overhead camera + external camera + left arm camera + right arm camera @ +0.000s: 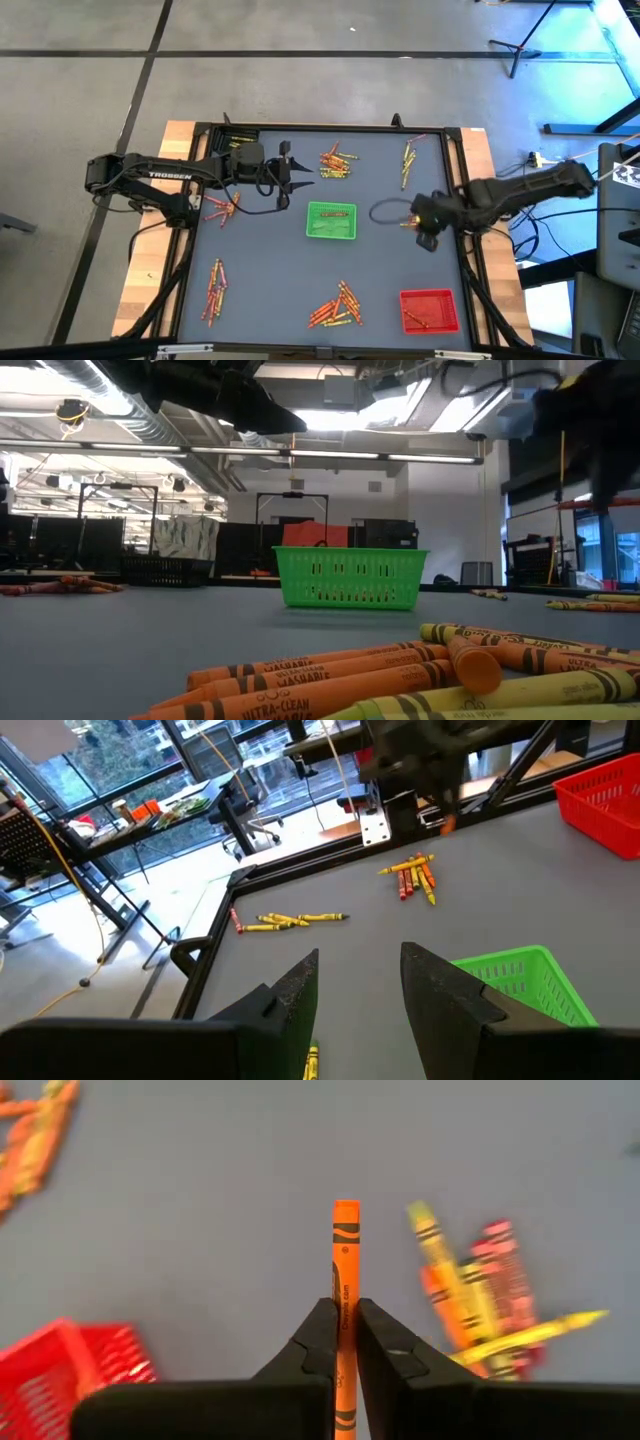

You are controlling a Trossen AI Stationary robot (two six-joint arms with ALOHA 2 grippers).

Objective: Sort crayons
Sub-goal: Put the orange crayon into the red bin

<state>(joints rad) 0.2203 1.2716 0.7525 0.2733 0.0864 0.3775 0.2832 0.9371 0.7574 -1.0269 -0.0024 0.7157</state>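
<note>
My right gripper [345, 1330] is shut on an orange crayon [346, 1250], above the table's right middle [418, 218], over a small pile of red, yellow and orange crayons [480, 1295]. My left gripper [360, 990] hovers open and empty at the far left [290, 176], with the green tray [331, 221] nearer and a little to its right. The red tray [429, 309] stands at the near right. More crayon piles lie flat on the mat: far middle [338, 163], far right [408, 162], left [222, 207], near left [214, 290] and near middle [338, 307]. My right gripper pinches the orange crayon between its two fingers at about the middle of its length [346, 1315]. The crayon lies along the fingers, and one end [346, 1210] sticks out past the fingertips. The fingers point steeply down. The crayon is lifted clear of the table.
The mat has a raised black frame [460, 180] all round. Cables loop above the mat beside the right arm [385, 208] and under the left arm [265, 200]. Bare mat lies between the green tray and the near piles [280, 270].
</note>
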